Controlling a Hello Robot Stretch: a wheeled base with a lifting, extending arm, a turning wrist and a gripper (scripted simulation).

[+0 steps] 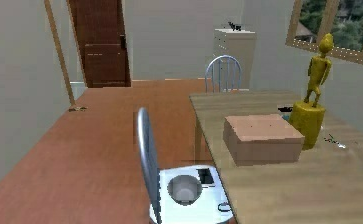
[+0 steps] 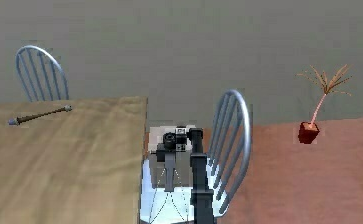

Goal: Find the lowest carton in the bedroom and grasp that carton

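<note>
I judge we're between finding and grasping. In the forward view a brown carton [image 1: 262, 138] sits on the counter [image 1: 289, 190] beside a yellow statue [image 1: 314, 95], somewhere ahead of the gripper [image 2: 172, 150]. I can't yet call it the lowest one (nor be sure this room is the bedroom). The next move, as I see it, is to check lower spots for another carton. Failing that, I'd drive on until this one comes abreast of the arm [image 2: 200, 190], then lift and extend.

In the arm side view, a thin dark tool [image 2: 39, 115] lies on the counter well left of the gripper, and the counter's edge is just left of it. The arm reaches out over a chair's white seat [image 2: 151, 190]. With that seat behind it, I cannot tell whether the gripper grasps anything. Just right of it stands the chair's back [image 2: 229, 135], and farther right a potted plant [image 2: 311, 125].
</note>
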